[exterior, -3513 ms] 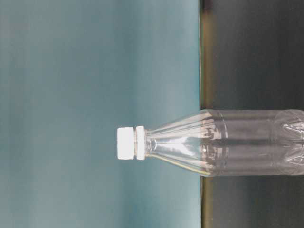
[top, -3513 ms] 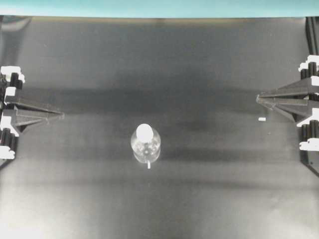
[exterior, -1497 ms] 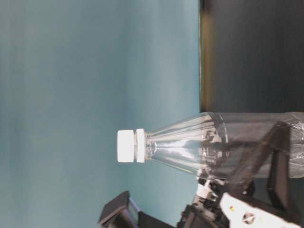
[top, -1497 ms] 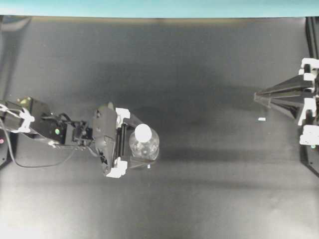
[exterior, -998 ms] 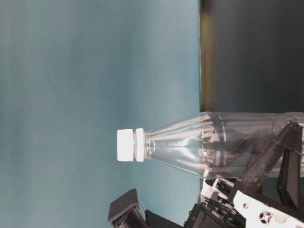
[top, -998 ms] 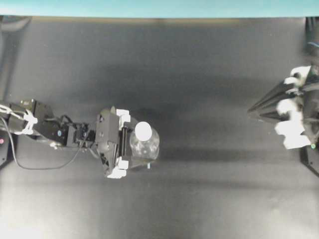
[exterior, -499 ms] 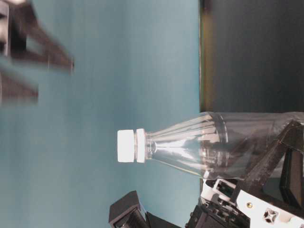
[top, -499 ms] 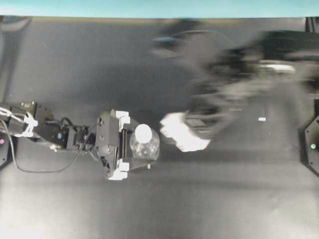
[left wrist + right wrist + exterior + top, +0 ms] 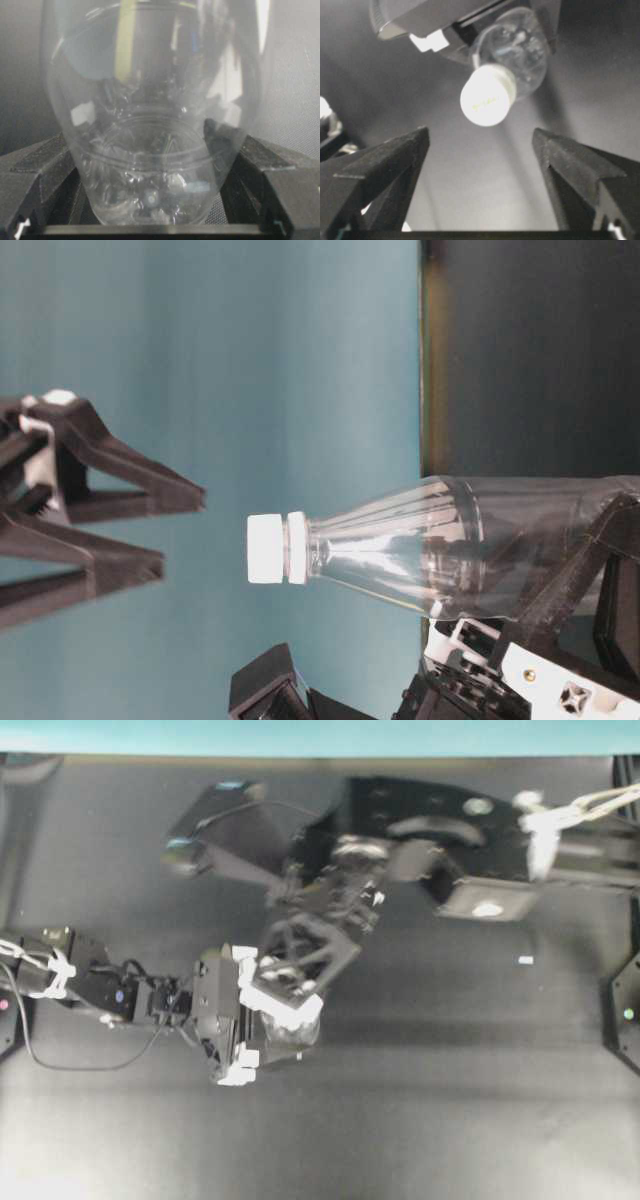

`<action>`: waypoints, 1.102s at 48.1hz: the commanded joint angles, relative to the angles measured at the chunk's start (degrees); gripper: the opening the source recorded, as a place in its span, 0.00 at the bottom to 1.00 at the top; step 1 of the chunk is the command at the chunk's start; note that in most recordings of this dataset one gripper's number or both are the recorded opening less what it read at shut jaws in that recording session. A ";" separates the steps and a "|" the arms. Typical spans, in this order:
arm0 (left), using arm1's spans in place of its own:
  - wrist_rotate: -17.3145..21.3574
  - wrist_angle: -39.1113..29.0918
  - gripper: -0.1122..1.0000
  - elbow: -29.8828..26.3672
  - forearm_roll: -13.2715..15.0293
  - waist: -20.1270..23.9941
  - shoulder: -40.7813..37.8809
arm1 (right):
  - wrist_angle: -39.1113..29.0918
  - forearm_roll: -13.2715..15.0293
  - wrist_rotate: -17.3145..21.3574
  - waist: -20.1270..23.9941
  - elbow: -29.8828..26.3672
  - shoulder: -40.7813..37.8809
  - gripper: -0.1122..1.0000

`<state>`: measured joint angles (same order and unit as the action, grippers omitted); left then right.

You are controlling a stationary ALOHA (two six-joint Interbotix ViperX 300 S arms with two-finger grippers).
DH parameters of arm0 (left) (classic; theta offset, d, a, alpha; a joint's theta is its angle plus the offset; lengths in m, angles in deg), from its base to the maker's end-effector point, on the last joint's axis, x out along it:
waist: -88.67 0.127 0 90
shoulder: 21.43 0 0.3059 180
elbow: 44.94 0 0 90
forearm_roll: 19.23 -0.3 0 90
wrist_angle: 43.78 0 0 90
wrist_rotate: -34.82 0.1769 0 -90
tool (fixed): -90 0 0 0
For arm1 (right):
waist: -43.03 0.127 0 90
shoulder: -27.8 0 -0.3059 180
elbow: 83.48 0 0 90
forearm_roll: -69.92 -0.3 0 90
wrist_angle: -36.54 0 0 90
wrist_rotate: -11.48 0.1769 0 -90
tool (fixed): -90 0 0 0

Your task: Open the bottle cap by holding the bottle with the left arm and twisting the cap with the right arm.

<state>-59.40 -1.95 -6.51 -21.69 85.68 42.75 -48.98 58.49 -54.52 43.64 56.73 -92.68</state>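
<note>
The clear bottle (image 9: 470, 545) stands upright on the black table; this side view is turned, so its top points left. My left gripper (image 9: 136, 131) is shut on the bottle's (image 9: 150, 150) lower body, one black finger (image 9: 45, 170) pressing each side. The white cap (image 9: 265, 548) is on the neck. My right gripper (image 9: 183, 532) hangs open just above the cap, not touching it. In the right wrist view the cap (image 9: 486, 101) shows beyond the wide-apart fingers of that gripper (image 9: 480, 134). From overhead the right gripper (image 9: 290, 985) hides the cap, and the left gripper (image 9: 262, 1015) clasps the bottle (image 9: 292, 1032).
The right arm (image 9: 470, 840) reaches in from the upper right across the back of the table. A tiny white fleck (image 9: 525, 960) lies on the black mat at the right. A teal wall (image 9: 300, 735) borders the far edge.
The right arm has swung in from the right edge to above the bottle, and its jaws have spread wide. The left gripper has come in and clasped the bottle, which has stayed put.
</note>
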 commanded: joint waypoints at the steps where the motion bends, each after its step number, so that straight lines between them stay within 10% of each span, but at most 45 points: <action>1: 0.09 0.18 0.84 -0.35 -0.09 -0.35 0.09 | -0.44 0.09 -1.67 -0.09 -1.67 -1.58 0.81; 40: 0.00 -0.09 0.84 -0.18 -0.09 -0.26 0.09 | -0.97 3.08 -4.31 0.97 -0.62 -4.31 0.79; 53: 0.00 -0.18 0.84 -0.35 -0.09 -0.26 0.00 | -0.97 2.99 -4.31 1.32 -0.53 -4.31 0.45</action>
<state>-59.40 -2.12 -6.42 -21.60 85.68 42.75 -49.86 61.48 -58.30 44.96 56.38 -96.90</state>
